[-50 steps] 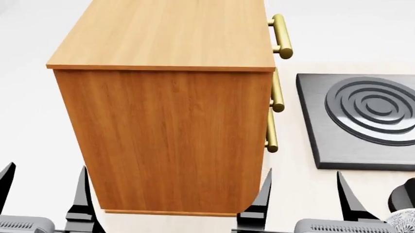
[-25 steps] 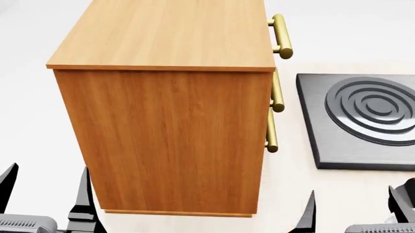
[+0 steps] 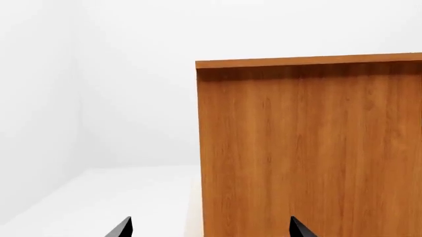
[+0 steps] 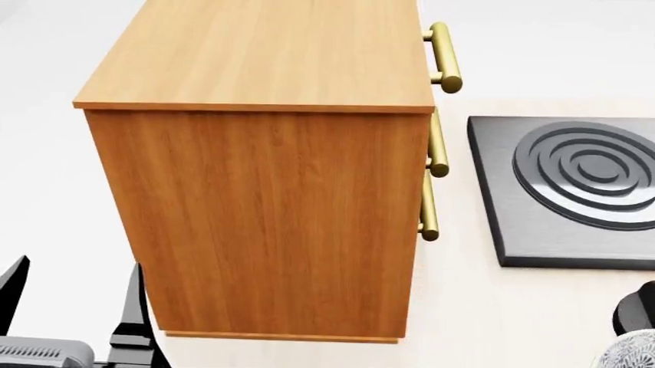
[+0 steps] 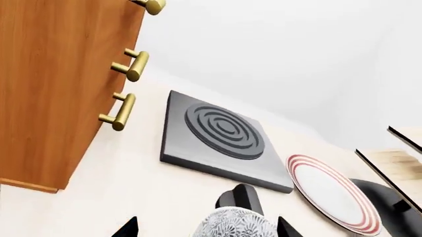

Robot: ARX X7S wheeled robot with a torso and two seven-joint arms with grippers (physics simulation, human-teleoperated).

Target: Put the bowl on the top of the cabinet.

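Bowl [image 5: 232,226]: patterned, on tabletop [image 5: 132,187] beyond spread fingers of empty right tool [image 5: 207,228]; left tool [image 3: 209,228] open, empty, facing cabinet [image 3: 310,148].

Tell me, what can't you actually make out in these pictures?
- The bowl: both the right wrist and head views cut it off at the bottom edge.
- The right gripper: only two fingertips show in its wrist view; absent from head view.
- The dark object behind the bowl: mostly hidden, unidentifiable.
- The cabinet drawer fronts: head view shows only handles edge-on.
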